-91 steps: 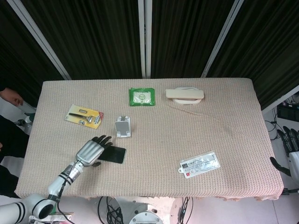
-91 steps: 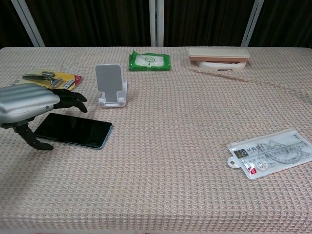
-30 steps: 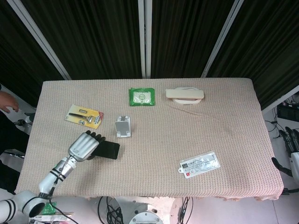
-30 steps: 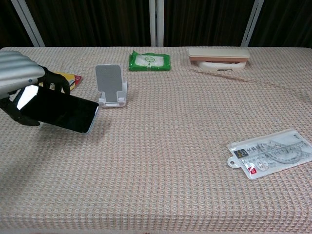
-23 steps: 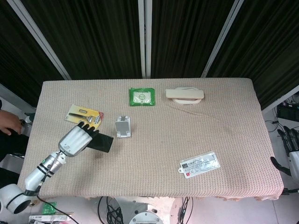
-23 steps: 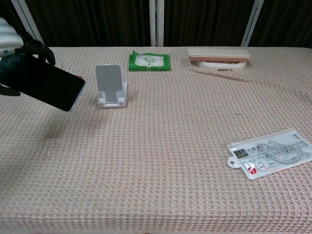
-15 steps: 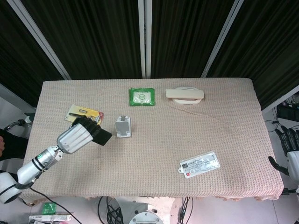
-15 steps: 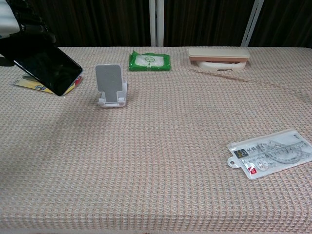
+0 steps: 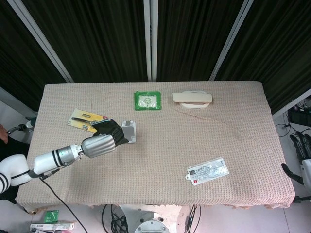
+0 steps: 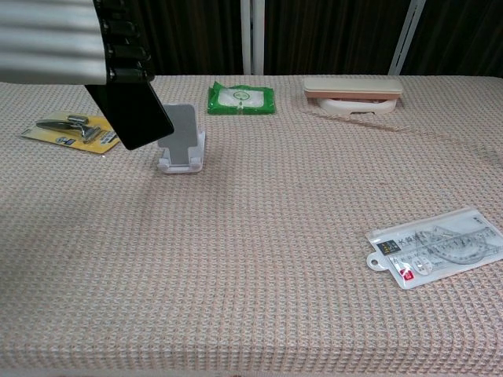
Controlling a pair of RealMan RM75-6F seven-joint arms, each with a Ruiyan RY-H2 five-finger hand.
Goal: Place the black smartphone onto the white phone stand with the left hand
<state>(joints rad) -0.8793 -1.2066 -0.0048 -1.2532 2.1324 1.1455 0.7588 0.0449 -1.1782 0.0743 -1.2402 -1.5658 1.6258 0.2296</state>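
My left hand (image 9: 102, 142) (image 10: 59, 39) grips the black smartphone (image 10: 130, 111) (image 9: 103, 124) in the air, above the table. The phone hangs nearly upright, tilted, its lower end just left of and in front of the white phone stand (image 10: 180, 139) (image 9: 129, 131). In the chest view the phone covers the stand's left edge; whether they touch I cannot tell. The stand is upright on the cloth with nothing on it. At the right edge of the head view, off the table, dark fingers and part of the pale palm of my right hand show.
The table (image 9: 243, 126) has a beige woven cloth. A yellow carded tool pack (image 10: 69, 129) lies left of the stand. A green wipes pack (image 10: 240, 98) and a cream case (image 10: 352, 89) sit at the back. A clear ruler pouch (image 10: 436, 247) lies front right.
My left hand picked the phone up off the cloth, raised it and carried it away from me toward the stand, turning it from flat to nearly upright.
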